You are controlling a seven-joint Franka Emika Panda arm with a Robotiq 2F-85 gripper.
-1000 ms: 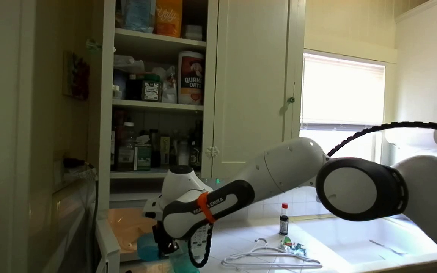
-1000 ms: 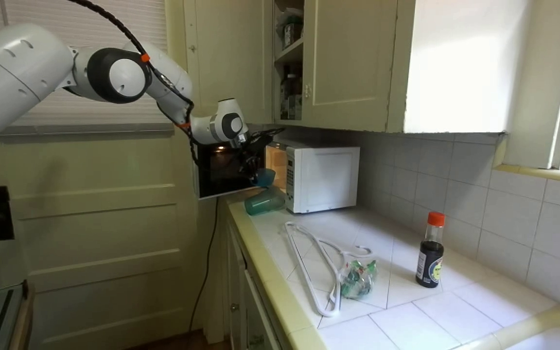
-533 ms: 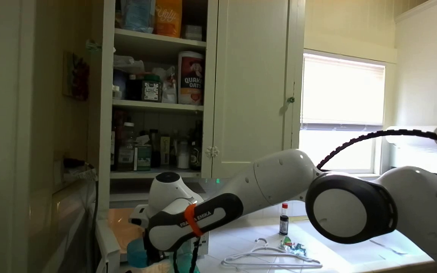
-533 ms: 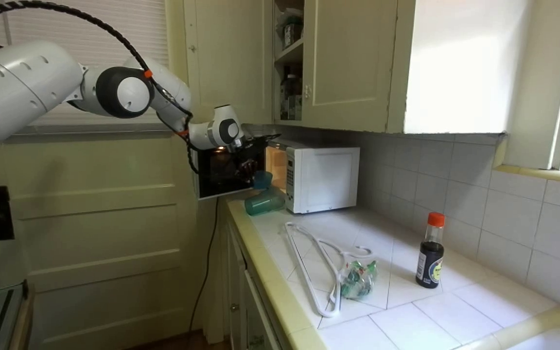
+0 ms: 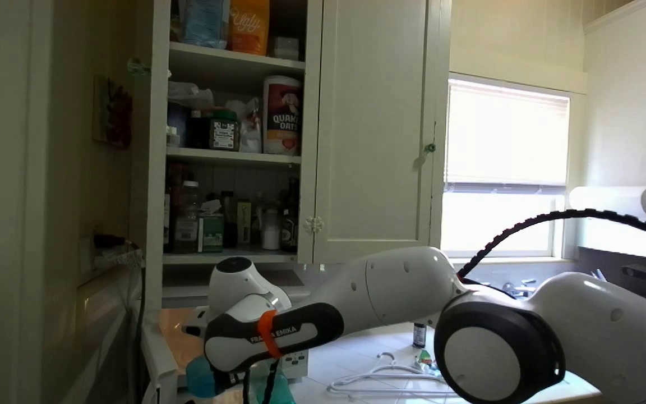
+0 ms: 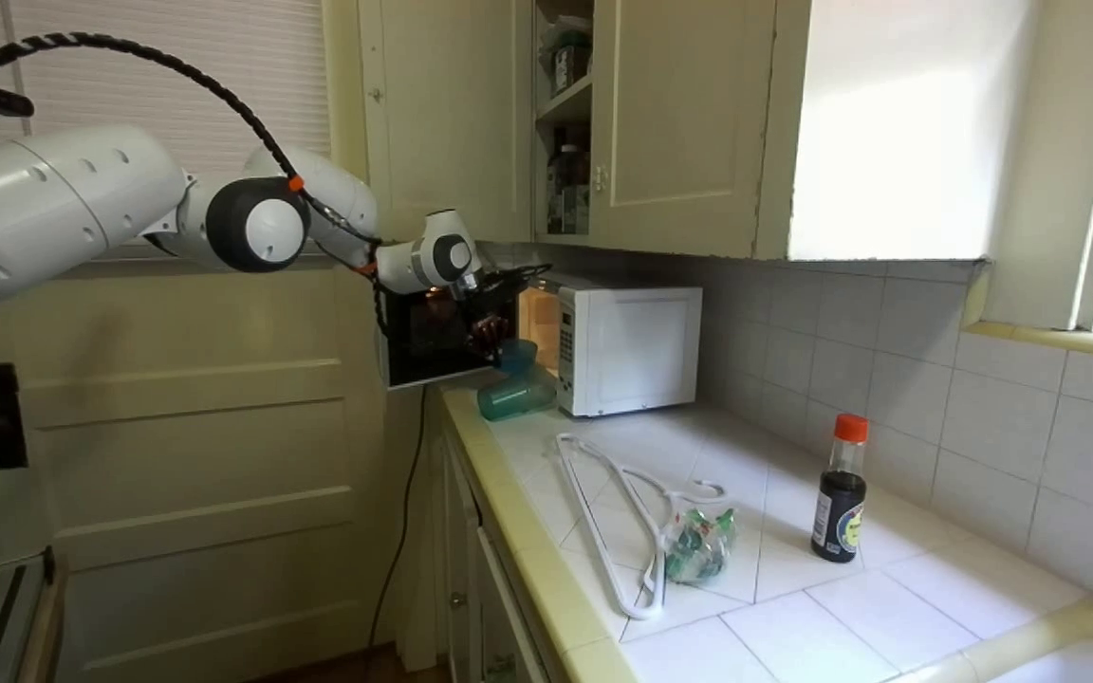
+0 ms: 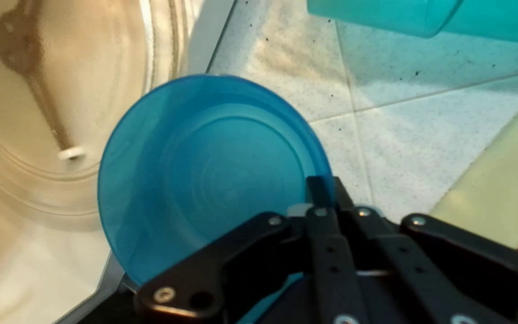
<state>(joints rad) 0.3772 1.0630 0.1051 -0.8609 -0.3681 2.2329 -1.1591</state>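
1. Blue cup (image 7: 223, 180), caught by its rim! The wall is pinched by the gripper (image 7: 331, 186), its jaws drawn nearly together with only the thin plastic clamped between them.
2. And the cup is held right at the mouth of the white microwave (image 6: 627, 351), whose dark-windowed door (image 6: 411, 341) is swung wide; the tiled counter (image 6: 793, 617) is not touched by it.
3. From the wrist, the cup's hollow is shown from above, and part of the glass turntable (image 7: 106, 58) is seen just beyond its rim.
4. Close by, a teal cup (image 6: 513, 398) is laid on its side on the counter, near the microwave's front corner.
5. Farther along, a white hanger (image 6: 658, 574) is spread flat, a crumpled packet (image 6: 698, 550) is set just beside it, and a red-capped bottle (image 6: 841, 507) is stood upright, well apart from the gripper.
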